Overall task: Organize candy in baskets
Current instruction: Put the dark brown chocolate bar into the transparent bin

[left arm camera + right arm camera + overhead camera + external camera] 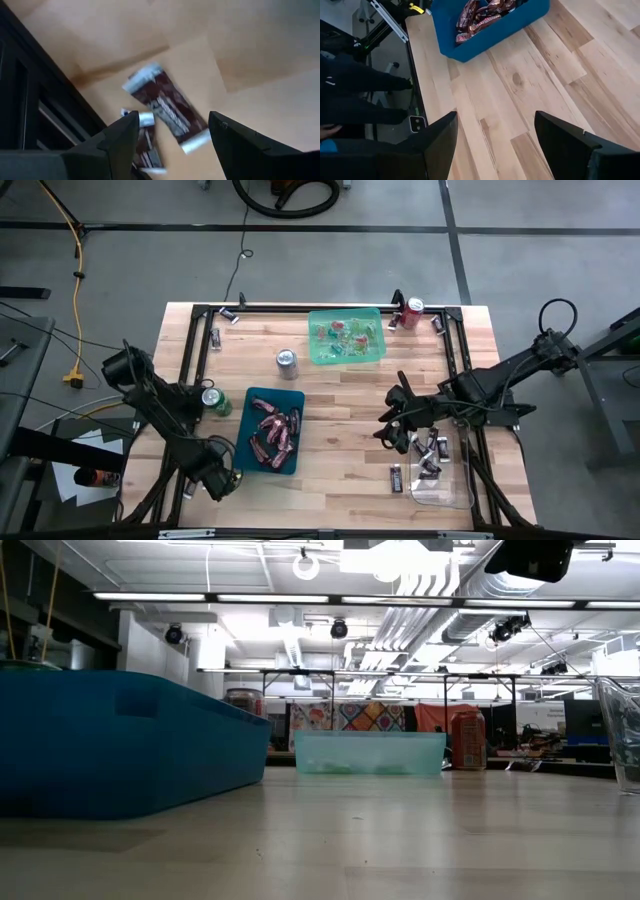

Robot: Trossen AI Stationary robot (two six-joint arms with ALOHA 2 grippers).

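The left gripper hangs over the bench's near-left corner, by the frame rail there. Its jaws stand partly open with nothing between them, above two dark brown mini bars that lie overlapping on the wood close to the bench edge.

The right gripper sits over the near-right part of the bench, jaws apart and empty, facing bare planks toward the teal basket. The stretch of wood between the teal basket and the right gripper is open.

The teal basket lies left of centre toward the near edge and holds a heap of pinkish-red and dark wrapped bars. The light green basket stands at the far edge with small green and red pieces inside. The clear basket is at the near-right corner, with dark bars in and just beside it, one alone on the wood.

Three cans stand about: silver mid-bench, green beside the teal basket, red by the green basket.
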